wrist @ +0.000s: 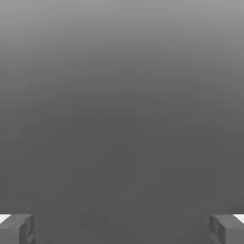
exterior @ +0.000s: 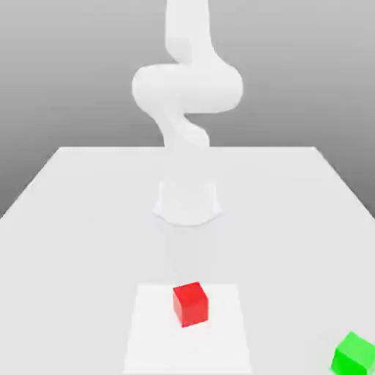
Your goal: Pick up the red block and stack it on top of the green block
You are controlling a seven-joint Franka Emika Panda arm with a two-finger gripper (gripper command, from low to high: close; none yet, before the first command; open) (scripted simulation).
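The red block rests on a paler square patch near the front of the white table. The green block sits on the table at the exterior view's far right front corner, well apart from the red one. My white arm rises out of the top of the exterior view, and its base stands on the table behind the red block. In the hand view my gripper is open, its two grey fingertips spread wide with nothing between them, only plain grey behind.
The table's far edge runs behind the arm. Its side edges slant outward toward the front.
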